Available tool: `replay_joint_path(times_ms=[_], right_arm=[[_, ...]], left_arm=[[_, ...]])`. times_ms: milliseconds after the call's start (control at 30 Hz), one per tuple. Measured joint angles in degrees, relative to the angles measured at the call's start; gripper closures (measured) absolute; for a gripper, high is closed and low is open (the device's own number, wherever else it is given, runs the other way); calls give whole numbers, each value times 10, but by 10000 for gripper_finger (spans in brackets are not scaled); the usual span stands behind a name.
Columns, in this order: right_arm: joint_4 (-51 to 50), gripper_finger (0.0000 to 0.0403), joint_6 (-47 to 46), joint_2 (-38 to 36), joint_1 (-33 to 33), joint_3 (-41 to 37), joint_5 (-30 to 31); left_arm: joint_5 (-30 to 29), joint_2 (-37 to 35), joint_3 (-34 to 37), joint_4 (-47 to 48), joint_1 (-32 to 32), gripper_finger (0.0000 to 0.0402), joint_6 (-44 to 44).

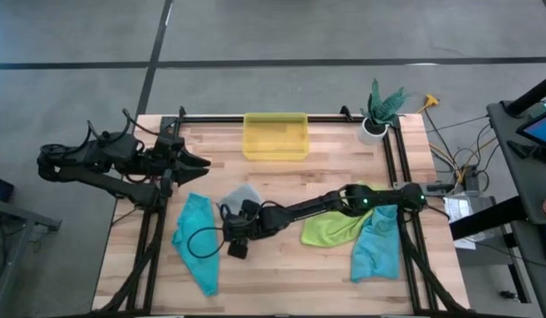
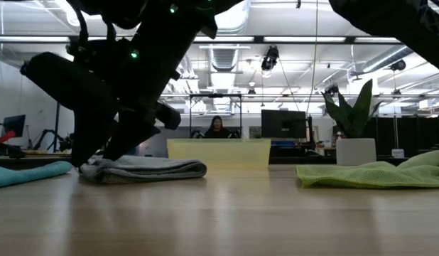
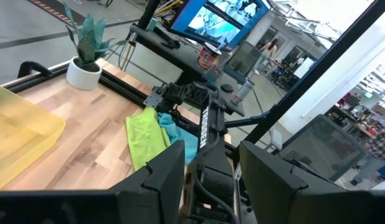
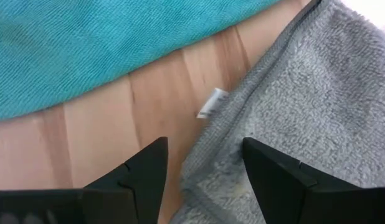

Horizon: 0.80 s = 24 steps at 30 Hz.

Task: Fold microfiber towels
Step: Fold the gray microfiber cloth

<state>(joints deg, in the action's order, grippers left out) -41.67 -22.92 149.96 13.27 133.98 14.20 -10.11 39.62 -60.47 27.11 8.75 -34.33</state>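
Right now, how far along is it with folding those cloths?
Early on. The grey towel already looks folded into a neat stack. The right gripper hangs open over its edge; the left gripper waits by the table's edge. Left to fold: the teal towel beside it, plus the green towel and another teal towel.

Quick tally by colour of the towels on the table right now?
Teal towels: 2, one at the left, one at the right
Grey towel: 1, under the right arm's tool
Lime green towel: 1
Total: 4 towels
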Motion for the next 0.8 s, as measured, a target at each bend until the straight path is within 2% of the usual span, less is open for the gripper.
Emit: replay_joint_path(times_ms=[267,367,800], right_arm=[[0,201,0,1,0,-16,11],[1,212,0,1,1,-26,13],[2,340,2,0,2,-6,14]], left_arm=[[-1,0,0,0,0,262,-10],[0,0,0,2,0,262,-14],[2,0,0,9,0,262,-14]])
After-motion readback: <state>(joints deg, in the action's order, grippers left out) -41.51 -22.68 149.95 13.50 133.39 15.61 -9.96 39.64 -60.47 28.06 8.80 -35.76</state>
